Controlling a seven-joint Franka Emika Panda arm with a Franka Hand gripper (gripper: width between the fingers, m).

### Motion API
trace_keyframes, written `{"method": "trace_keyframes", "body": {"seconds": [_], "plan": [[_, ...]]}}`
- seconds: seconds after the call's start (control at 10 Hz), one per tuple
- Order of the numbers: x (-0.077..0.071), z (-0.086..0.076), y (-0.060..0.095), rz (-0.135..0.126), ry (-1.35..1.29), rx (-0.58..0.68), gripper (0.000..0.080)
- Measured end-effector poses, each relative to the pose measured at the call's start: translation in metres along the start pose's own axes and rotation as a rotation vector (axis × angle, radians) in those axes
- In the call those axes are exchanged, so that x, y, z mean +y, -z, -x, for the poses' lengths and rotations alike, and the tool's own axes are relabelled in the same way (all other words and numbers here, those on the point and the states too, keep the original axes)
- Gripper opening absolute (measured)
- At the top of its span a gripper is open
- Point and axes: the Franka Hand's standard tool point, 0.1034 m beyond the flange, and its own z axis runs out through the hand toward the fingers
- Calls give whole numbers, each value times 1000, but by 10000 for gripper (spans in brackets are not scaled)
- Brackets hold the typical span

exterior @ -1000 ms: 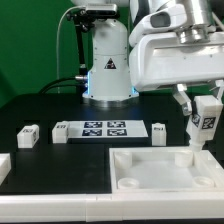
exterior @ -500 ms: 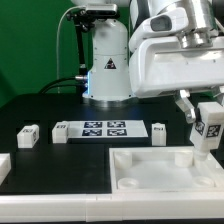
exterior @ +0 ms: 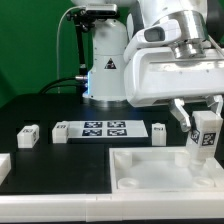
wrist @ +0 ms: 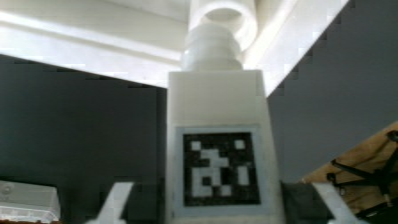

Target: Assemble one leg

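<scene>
My gripper (exterior: pixel 203 122) is shut on a leg (exterior: pixel 205 137), a small white block with a black-and-white marker. It holds the leg upright just above the far right corner of the large white tray-like part (exterior: pixel 122 154). In the wrist view the leg (wrist: pixel 221 120) runs between my fingers (wrist: pixel 121 202), and its round peg end points at the tray-like part (wrist: pixel 71 45). Three more legs lie on the black table, one on the exterior view's left (exterior: pixel 27 135) and one on each side of the marker board (exterior: pixel 160 131).
The marker board (exterior: pixel 92 128) lies at mid-table in front of the arm's white base (exterior: pixel 108 65). Another white part (exterior: pixel 3 166) shows at the left edge. The tray-like part fills the front right.
The gripper has moved down with the leg, closer to the far right corner of the tray-like part. The other parts have not moved.
</scene>
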Motion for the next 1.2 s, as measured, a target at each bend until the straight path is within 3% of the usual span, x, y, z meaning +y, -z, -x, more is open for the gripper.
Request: {"method": "trace_keyframes", "body": {"seconds": [0.7, 1.2], "plan": [[-4, 8, -14, -9, -3, -15, 290], [-15, 6, -16, -17, 7, -1, 291]]}}
